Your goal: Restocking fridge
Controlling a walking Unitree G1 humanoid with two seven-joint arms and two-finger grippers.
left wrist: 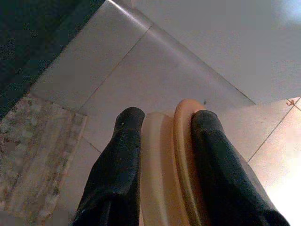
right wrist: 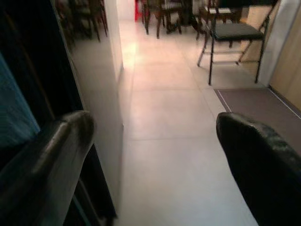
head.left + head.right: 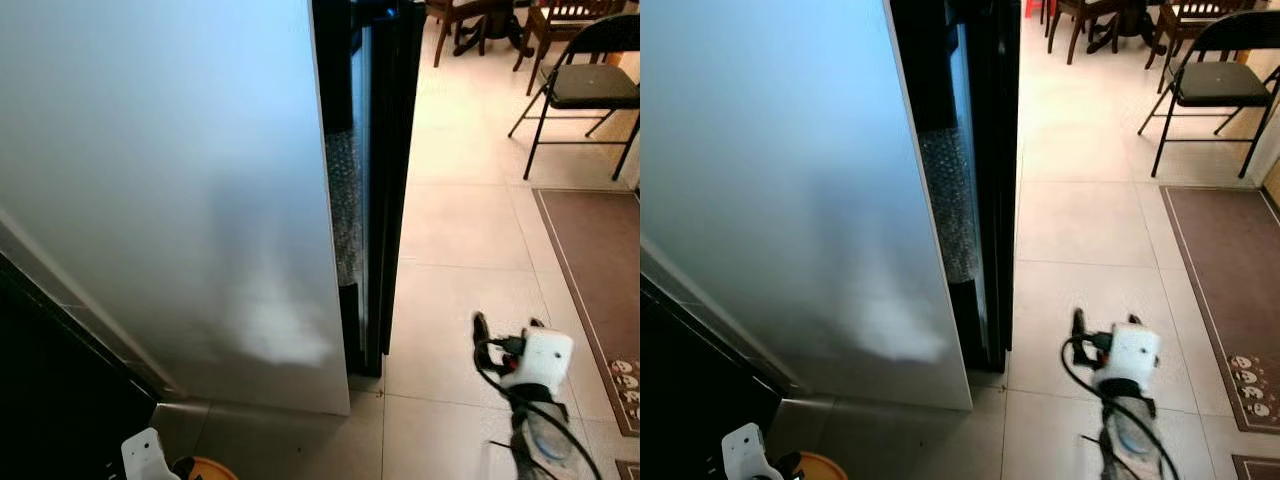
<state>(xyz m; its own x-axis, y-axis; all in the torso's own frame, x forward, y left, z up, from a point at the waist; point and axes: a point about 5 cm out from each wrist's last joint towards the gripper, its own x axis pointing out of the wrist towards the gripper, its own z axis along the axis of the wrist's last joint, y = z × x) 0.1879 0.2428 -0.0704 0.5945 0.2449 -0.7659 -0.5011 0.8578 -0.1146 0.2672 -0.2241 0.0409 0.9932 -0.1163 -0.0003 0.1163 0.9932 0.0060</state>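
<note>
- At near left, low in the head views: orange-lidded container [image 3: 205,469], just its rim peeking above the frame edge, beside the white left wrist housing [image 3: 148,455].
- Left gripper [image 1: 162,123] pinching that container: one black finger on the pale body, the other on the orange lid rim, both in contact, held over pale floor tiles [image 1: 141,70].
- Patterned mat [image 1: 33,155] on the floor below the left gripper, beside the dark band at the fridge base.
- Fridge side [image 3: 170,190] spanning the left and centre: big silver panel, seen at a slant.
- Right of the panel edge: narrow dark opening of the fridge [image 3: 365,180], with a strip of bubbly textured material [image 3: 344,205] running down it.
- Right gripper [image 3: 505,326] near right, low over the tiled floor [image 3: 460,220], apart from the fridge; white wrist block [image 3: 540,358] with black cable loop.
- Right gripper fingers [image 2: 61,155] spread wide, nothing between them; pointed along the floor with the fridge side just to their left.
- Far right: black folding chair [image 3: 585,85] on the tiles, wooden chairs and table legs [image 3: 480,25] further back.
- Brown floor mat [image 3: 595,270] along the right edge, small printed figures at its near end.
</note>
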